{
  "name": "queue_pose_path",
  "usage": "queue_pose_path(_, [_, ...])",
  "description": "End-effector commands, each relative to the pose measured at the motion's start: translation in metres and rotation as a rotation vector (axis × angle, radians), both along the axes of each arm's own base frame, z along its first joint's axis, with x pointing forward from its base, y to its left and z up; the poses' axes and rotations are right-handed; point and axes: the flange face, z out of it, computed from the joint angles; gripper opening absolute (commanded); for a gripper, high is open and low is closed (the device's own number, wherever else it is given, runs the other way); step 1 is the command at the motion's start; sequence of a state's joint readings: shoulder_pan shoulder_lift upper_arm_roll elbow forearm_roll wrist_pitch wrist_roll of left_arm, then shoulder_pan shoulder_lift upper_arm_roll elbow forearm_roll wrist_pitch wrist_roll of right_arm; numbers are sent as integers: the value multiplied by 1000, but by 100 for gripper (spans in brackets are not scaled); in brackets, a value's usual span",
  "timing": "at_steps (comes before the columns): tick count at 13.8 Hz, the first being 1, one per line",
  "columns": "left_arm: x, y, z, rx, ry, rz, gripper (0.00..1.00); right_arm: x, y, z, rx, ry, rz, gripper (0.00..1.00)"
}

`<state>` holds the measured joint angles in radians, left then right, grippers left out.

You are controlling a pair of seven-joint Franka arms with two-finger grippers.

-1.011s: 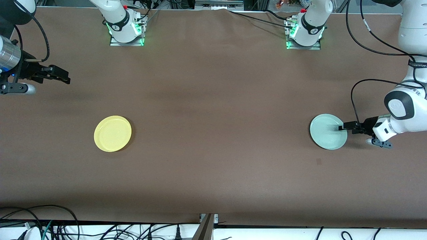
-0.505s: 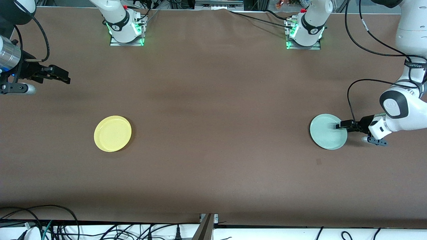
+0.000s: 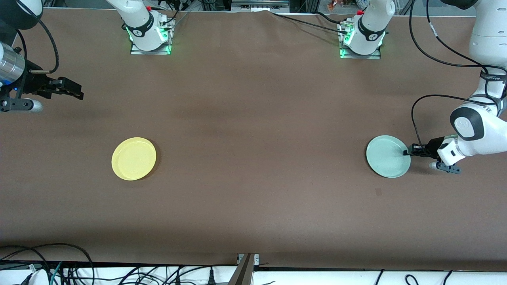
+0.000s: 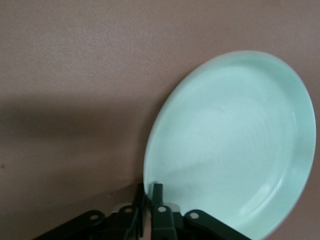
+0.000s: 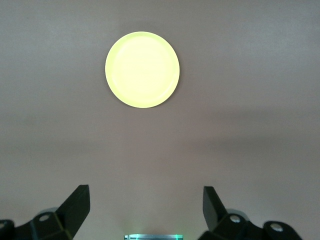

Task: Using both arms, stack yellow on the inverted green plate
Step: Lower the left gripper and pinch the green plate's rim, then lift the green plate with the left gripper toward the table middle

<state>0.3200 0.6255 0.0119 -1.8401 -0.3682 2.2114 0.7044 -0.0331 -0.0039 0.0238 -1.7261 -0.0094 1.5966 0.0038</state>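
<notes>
The pale green plate lies hollow side up on the brown table toward the left arm's end. My left gripper is shut on its rim, on the edge that faces the left arm. In the left wrist view one finger sits inside the green plate and the other outside it, with the left gripper pinching the rim. The yellow plate rests hollow side up toward the right arm's end. My right gripper hangs open over bare table, well apart from it. The right wrist view shows the yellow plate ahead of the empty right gripper.
The two arm bases stand at the table's back edge. Cables lie along the front edge below the brown table. A small dark mark sits on the cloth nearer the camera than the green plate.
The left gripper's fingers have closed from open onto the green plate's rim, and the plate has shifted a little away from the left arm. The right arm has not moved.
</notes>
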Motion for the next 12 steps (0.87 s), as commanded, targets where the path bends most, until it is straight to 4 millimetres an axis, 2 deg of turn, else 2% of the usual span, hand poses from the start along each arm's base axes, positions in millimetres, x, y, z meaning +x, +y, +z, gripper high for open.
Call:
queue_pose_path(1, [-3,-2,3,24,-17,-46,0,-1,2,3,0,6,-13,100])
queue_pose_path(4, [2,-5,11,27,-29,-52,0,-1,2,3,0,6,-13,100])
queue_pose_path(6, [19,-17,46,63,-80,-93,0,-1,2,3,0,6,-13,100])
queue_pose_path(9, [59,-54,99,103,-186,-178,0,-1,2,3,0,6,-13,100])
queue_pose_path(12, [95,-116,136,164,-267,-291,0,0,2,3,0,6,-13,100])
